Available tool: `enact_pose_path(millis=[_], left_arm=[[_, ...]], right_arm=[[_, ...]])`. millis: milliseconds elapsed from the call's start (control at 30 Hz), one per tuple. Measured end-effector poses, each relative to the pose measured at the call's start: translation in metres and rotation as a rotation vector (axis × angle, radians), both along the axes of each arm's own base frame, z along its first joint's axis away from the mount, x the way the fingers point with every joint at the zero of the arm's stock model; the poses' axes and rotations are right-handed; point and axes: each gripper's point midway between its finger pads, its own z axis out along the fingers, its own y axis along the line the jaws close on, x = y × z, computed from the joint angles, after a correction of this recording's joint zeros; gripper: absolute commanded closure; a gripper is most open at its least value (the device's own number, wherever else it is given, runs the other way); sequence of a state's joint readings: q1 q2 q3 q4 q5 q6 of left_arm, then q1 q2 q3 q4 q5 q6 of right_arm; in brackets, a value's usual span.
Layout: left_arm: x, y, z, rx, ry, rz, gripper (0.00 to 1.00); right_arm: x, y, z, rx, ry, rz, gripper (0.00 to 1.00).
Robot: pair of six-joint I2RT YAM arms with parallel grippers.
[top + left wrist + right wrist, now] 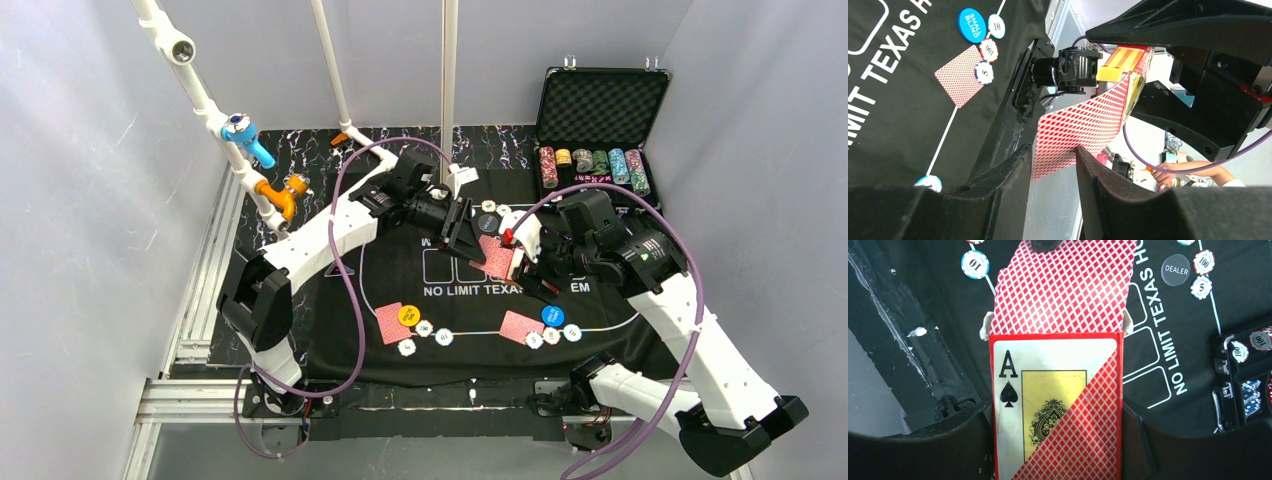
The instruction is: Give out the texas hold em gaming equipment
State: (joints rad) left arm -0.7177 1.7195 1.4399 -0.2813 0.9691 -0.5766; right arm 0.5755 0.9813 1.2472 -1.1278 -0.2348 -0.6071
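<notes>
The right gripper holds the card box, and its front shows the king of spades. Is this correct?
No. The card box held by the right gripper shows the ace of spades, not the king; the right wrist view shows it.

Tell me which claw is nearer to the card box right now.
Right. The right claw holds the card box itself; the left claw sits just beyond it, around the box's own red-patterned open lid flap.

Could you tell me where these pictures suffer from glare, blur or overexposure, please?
Top external: evenly lit, mat lettering sharp. Left wrist: background beyond the lid flap blown out, near fingers dark and soft. Right wrist: faint sheen on the card box.
</notes>
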Motion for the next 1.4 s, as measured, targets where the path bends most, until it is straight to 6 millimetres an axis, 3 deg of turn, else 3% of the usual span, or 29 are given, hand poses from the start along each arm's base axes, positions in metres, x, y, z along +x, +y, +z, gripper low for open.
enact_pose_path(millis=[267,333,500,567,833,1000,1200,1400], left_arm=[[0.005,0.006,-0.006,0.009,0.015,0.026,0.81],[0.007,0.009,-0.006,0.005,0.014,0.035,0.81],[0.008,0.012,0.004,-0.036,0.018,0.047,0.48],[0.010,0.012,0.010,-0.062,0.009,0.051,0.43],[0.008,0.010,0.032,-0.131,0.009,0.048,0.68],[0.007,0.009,0.033,-0.136,0.014,0.045,0.68],[0.006,0.010,0.032,-0.127,0.026,0.047,1.00],[0.009,0.013,0.031,-0.117,0.042,0.059,1.00]], right_arm=[[-0.002,-0.001,0.003,0.007,-0.012,0.000,0.99],[-0.002,-0.001,0.004,0.010,-0.015,0.000,0.99],[-0.003,-0.002,0.005,0.012,-0.019,0.000,0.99],[-0.003,-0.002,0.005,0.013,-0.020,0.001,0.99],[-0.003,-0.001,0.005,0.015,-0.020,0.002,0.99],[-0.003,-0.001,0.005,0.017,-0.019,0.002,0.99],[-0.003,-0.001,0.005,0.018,-0.019,0.002,0.99],[-0.003,-0.001,0.005,0.018,-0.016,-0.004,0.99]])
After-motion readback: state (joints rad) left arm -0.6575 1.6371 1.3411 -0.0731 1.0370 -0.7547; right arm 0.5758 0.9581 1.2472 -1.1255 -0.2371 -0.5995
